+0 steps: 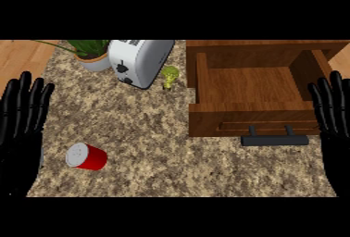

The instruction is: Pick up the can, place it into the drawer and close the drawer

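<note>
1. The left hand point(24, 115) is resting at the view's left edge, fingers straight and spread, holding nothing.
2. The right hand point(333, 111) is resting likewise at the right edge, fingers straight.
3. The can point(86, 156) is lying on its side on the worktop point(143, 134), just right of the left hand, so that hand looks best placed to take it.
4. The drawer point(249, 85) is standing open just left of the right hand, its handle point(275, 140) facing the robot, ready to be pushed shut.

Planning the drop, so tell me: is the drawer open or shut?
Open. The drawer is pulled out, its bare wooden floor showing, handle toward the robot.
</note>
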You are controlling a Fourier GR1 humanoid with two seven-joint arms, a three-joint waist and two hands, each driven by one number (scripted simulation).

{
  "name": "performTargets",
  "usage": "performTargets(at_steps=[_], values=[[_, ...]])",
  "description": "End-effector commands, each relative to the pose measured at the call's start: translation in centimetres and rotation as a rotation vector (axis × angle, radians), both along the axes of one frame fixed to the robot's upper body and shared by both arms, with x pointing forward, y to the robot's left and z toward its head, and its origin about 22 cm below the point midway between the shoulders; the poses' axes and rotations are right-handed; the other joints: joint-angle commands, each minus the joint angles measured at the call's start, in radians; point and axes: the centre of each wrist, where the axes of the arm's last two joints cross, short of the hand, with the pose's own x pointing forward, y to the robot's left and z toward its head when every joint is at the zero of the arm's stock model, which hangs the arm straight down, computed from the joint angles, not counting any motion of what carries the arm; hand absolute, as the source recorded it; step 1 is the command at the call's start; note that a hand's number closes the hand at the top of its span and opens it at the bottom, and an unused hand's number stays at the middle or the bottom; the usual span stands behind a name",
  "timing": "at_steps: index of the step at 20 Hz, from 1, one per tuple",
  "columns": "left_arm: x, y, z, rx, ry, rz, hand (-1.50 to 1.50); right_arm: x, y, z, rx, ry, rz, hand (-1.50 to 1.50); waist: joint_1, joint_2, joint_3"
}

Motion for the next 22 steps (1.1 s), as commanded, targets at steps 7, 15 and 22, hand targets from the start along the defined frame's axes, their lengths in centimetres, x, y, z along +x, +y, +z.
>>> performTargets(at_steps=[7, 15, 22], values=[[-3.8, 4.0, -3.8, -0.205, 0.23, 0.83, -1.5, -0.9, -2.2, -3.0, 0.116, 0.212, -0.192, -1.5, 0.072, -0.001, -0.036], [-5.8, -1.0, -3.1, -0.37, 0.298, 1.041, -1.5, -0.1, -2.4, -1.5, 0.132, 0.286, -0.198, -1.5, 0.013, -0.006, -0.029], [-6.8, -5.3, -2.6, -0.356, 0.298, 1.057, -1.5, -1.9, -1.6, -3.4, 0.107, 0.287, -0.179, -1.5, 0.005, -0.007, -0.03]])
